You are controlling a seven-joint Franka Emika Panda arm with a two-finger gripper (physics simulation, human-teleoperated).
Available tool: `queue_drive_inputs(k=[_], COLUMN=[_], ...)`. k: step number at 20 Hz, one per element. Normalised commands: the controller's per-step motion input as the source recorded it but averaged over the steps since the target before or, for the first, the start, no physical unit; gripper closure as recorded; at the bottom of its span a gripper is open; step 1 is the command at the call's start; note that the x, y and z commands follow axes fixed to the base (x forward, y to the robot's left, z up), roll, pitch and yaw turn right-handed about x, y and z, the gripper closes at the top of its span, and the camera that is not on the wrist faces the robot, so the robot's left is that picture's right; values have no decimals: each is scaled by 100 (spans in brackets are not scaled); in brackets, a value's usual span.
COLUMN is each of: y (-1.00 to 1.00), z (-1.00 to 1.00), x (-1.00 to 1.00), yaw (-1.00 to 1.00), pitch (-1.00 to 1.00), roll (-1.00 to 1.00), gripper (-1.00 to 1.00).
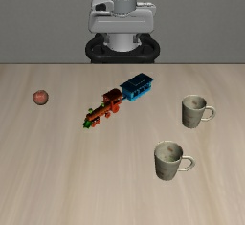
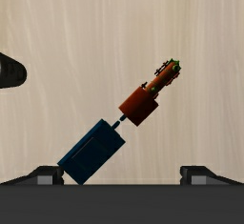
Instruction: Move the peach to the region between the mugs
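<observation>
Gripper (image 2: 122, 174) of mine hangs above the wooden table (image 1: 77, 181), its fingers spread wide and clamped on nothing. Below it lies a toy train (image 2: 124, 123), its blue wagon (image 2: 93, 150) lying on the table well below my fingertips. The peach (image 1: 40, 97) sits on the table toward the exterior view's left, well apart from the train. Both mugs (image 1: 196, 111) (image 1: 172, 160) stand upright at the exterior view's right.

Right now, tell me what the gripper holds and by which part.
Nothing is held. The gripper is open and empty above the train. The peach lies on the table, off to the train's side.
</observation>
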Motion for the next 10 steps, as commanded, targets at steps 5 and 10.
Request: queue_drive_inputs(k=[5,10], y=[-100,-100], z=[0,0], x=[0,0], yaw=[0,0], pitch=[0,0], roll=[0,0], gripper=[-100,-100])
